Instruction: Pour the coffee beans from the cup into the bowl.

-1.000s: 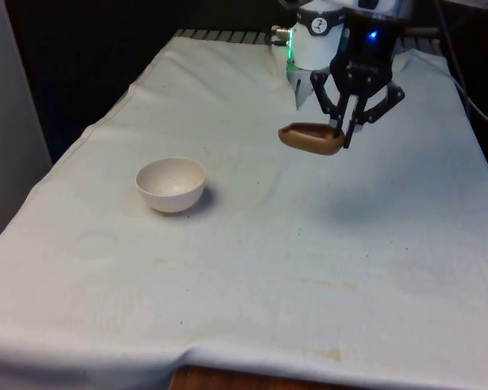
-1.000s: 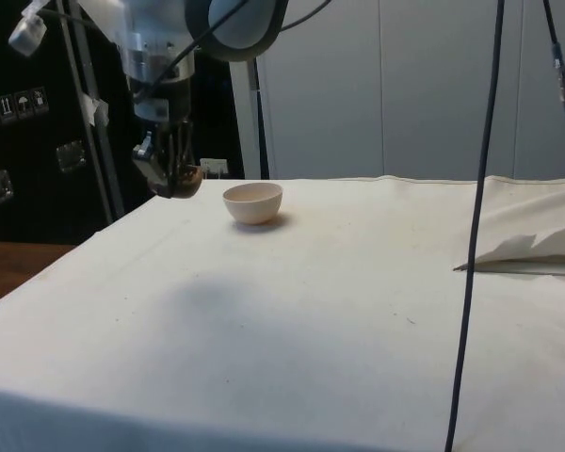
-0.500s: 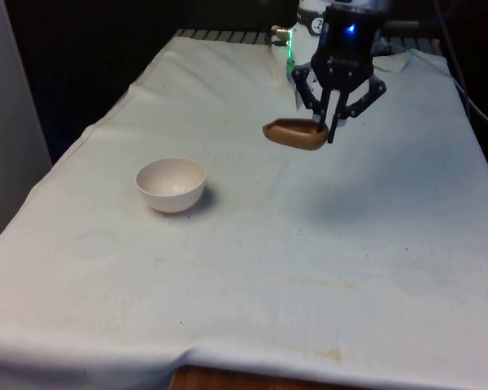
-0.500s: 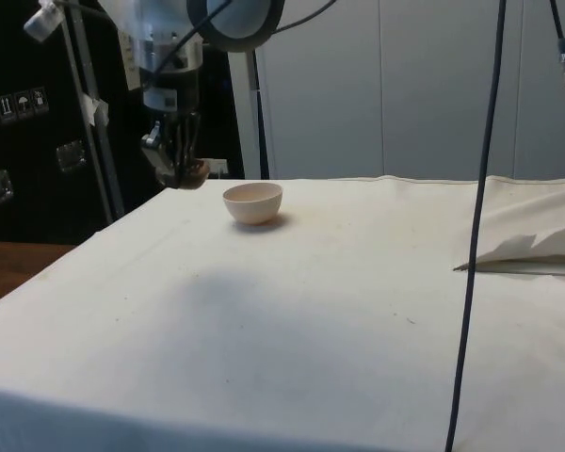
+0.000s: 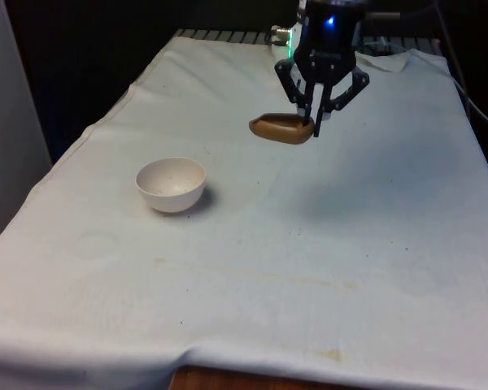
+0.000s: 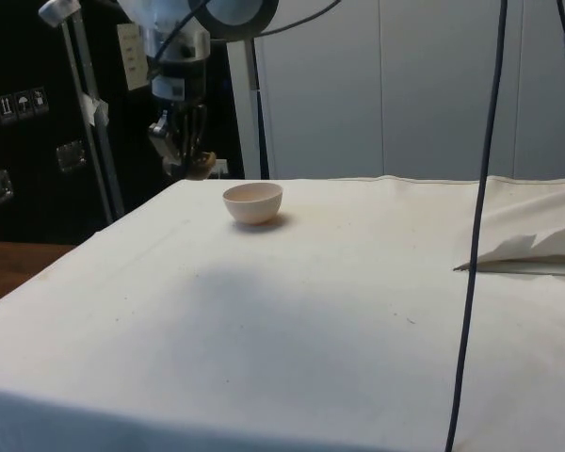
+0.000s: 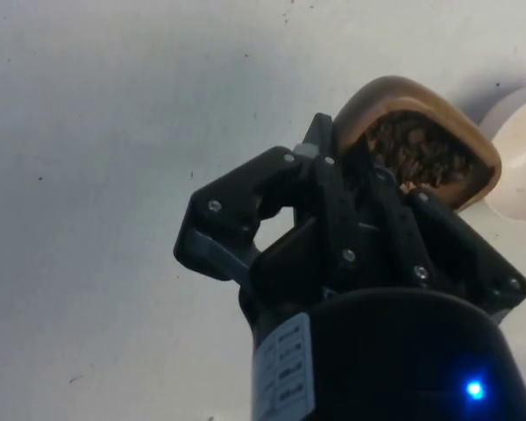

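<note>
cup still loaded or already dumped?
Loaded. In the wrist view the brown cup is full of coffee beans, its rim pinched by the gripper. It hangs in the air beside the white bowl, not over it.

Hand [image 6: 186,166] gripping brown cup [image 6: 201,166] in the air, white bowl [image 6: 253,202] near on cloth [image 6: 292,320]

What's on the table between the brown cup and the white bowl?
Nothing: the front view shows only bare cloth between the cup and the bowl.
</note>
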Motion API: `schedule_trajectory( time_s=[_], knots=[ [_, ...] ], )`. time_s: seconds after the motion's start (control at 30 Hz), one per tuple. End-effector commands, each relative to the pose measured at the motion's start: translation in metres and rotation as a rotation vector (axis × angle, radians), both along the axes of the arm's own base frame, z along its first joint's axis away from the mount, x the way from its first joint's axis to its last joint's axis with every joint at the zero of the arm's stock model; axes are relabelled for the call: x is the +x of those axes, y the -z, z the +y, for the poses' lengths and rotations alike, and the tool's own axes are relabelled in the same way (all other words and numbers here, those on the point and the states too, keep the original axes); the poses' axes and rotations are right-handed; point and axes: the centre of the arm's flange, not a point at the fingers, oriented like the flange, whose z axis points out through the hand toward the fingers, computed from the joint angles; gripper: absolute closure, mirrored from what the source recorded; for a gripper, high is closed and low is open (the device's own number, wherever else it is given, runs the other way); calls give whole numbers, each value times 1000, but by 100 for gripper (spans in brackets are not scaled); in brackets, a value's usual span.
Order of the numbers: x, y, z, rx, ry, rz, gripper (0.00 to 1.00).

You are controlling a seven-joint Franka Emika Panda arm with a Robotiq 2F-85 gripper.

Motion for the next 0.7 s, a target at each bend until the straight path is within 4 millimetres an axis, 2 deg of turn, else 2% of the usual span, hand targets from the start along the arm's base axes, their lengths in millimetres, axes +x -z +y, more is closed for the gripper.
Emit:
schedule_trajectory(
  time_s=[0.0,0.67],
  knots=[
    [0,-1,-2,1,-1,0,99],
    [3,-9,-55,-1,13,12,99]
  ],
)
